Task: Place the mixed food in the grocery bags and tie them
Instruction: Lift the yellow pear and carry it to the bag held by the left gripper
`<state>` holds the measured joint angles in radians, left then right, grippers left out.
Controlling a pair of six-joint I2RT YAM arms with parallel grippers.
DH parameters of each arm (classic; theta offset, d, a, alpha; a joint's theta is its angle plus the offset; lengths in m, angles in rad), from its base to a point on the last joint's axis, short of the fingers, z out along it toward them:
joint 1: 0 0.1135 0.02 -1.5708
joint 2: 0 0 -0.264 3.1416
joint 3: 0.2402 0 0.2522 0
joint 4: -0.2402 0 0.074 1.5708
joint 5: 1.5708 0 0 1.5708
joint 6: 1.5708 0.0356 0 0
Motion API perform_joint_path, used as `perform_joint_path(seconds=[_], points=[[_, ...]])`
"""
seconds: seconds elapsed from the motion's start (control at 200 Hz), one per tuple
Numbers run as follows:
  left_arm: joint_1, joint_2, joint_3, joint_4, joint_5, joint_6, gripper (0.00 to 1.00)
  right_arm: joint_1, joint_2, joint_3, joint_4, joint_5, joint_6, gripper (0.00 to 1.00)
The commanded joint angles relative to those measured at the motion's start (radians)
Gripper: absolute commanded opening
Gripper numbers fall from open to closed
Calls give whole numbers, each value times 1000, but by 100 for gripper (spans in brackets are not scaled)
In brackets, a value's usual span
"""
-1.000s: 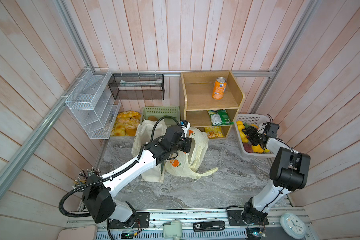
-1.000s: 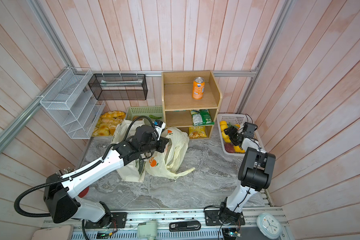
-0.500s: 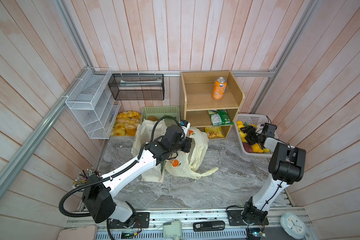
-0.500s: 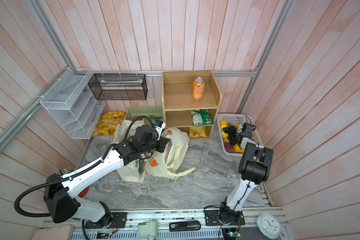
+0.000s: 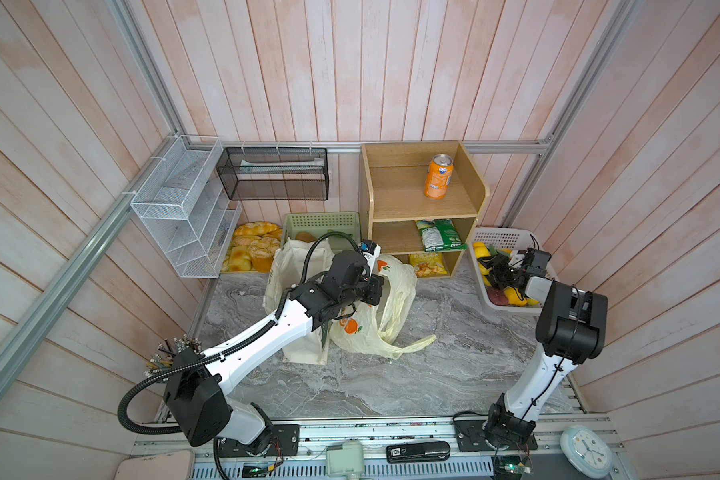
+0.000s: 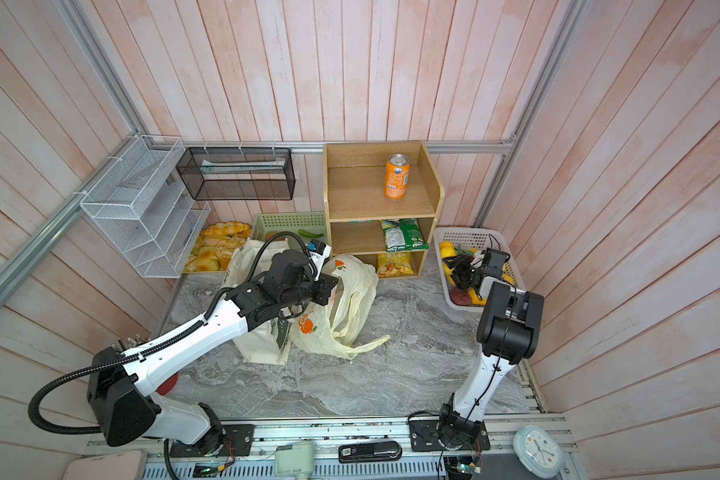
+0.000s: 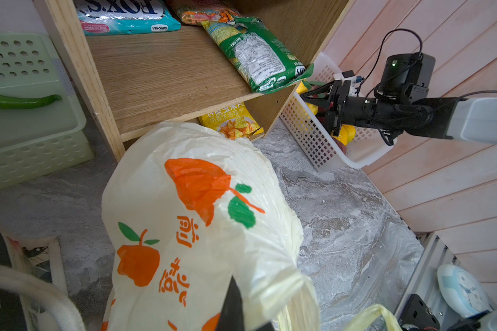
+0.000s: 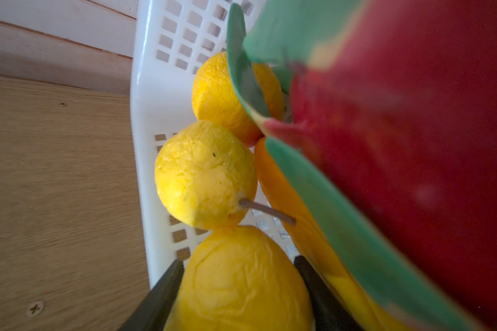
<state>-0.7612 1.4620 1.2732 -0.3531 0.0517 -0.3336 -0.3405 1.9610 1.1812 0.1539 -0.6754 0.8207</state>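
The pale-yellow plastic grocery bag (image 5: 393, 291) (image 6: 352, 299) (image 7: 198, 215) with orange fruit print stands in front of the shelf. My left gripper (image 5: 376, 287) (image 6: 328, 291) is shut on its bunched rim, with one black finger (image 7: 232, 303) showing against the plastic. The cream canvas tote (image 5: 302, 353) (image 6: 258, 349) lies beside it, under my left arm. My right gripper (image 5: 490, 270) (image 6: 458, 266) (image 8: 238, 260) reaches into the white basket (image 5: 504, 239) (image 8: 155, 86). Its jaws press both sides of a yellow lemon-like fruit (image 8: 238, 289).
Two more yellow fruits (image 8: 204, 174) and a red fruit with green scales (image 8: 413, 143) crowd the basket. The wooden shelf (image 5: 420, 199) holds an orange can (image 5: 438, 176) and a green packet (image 5: 439, 235). A green basket (image 5: 321, 224) and bread (image 5: 254, 249) sit at the back left.
My right gripper has pushed further into the basket and its jaws have drawn in on the yellow fruit. The left arm and the bags have not moved.
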Motion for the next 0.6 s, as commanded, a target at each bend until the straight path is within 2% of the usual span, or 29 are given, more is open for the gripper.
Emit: perform_joint_path(seconds=[0.0,0.105,0.18,0.44,0.595], points=[[4,-2,21,-9,-9,1,0,-11,-40,-43,17,-28,19,45],[3,-2,20,-12,-10,1,0,-18,-88,-75,33,-26,21,36],[4,-3,21,-15,-12,3,0,-23,-132,-100,42,-20,22,33],[4,-1,23,-29,-19,15,0,-14,-362,-217,79,-27,47,33],[5,6,21,-37,-24,25,0,87,-571,-299,31,-26,8,33]])
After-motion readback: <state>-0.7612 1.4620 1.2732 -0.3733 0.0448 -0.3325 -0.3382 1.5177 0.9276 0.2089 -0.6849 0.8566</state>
